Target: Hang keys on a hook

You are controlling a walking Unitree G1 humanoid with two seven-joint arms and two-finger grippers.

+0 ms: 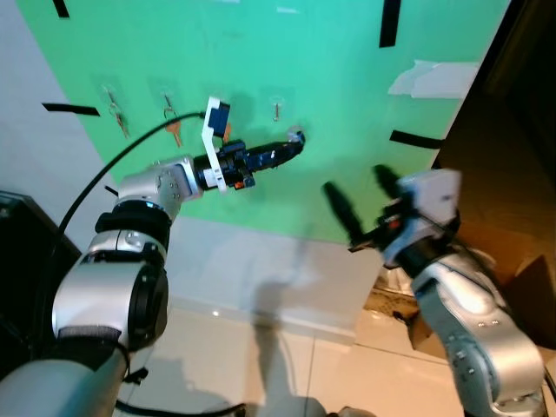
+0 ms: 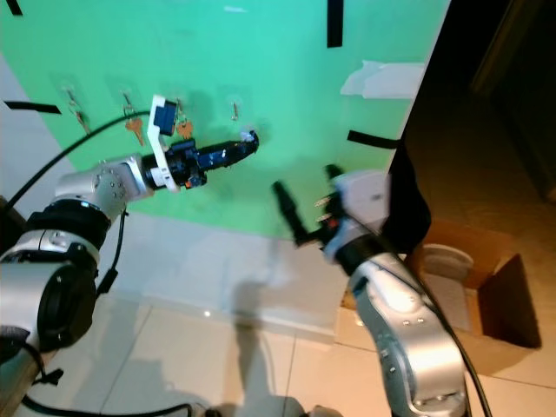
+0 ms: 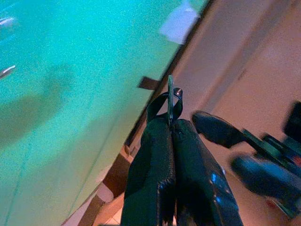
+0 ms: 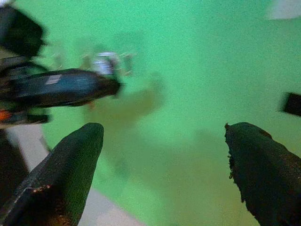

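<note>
From my head cameras, the small silvery key (image 1: 296,135) pinched at the tip of my left gripper (image 1: 294,144) is too small to make out in shape. My left wrist camera shows that key (image 3: 170,100) edge-on, its lower part buried between my closed black fingers (image 3: 160,179). The clear hook (image 1: 276,109) on the green wall panel (image 1: 347,104) is tiny and faint. My right wrist picture is blurred; my right gripper's spread black fingers (image 4: 70,165) run off its bottom edge.
</note>
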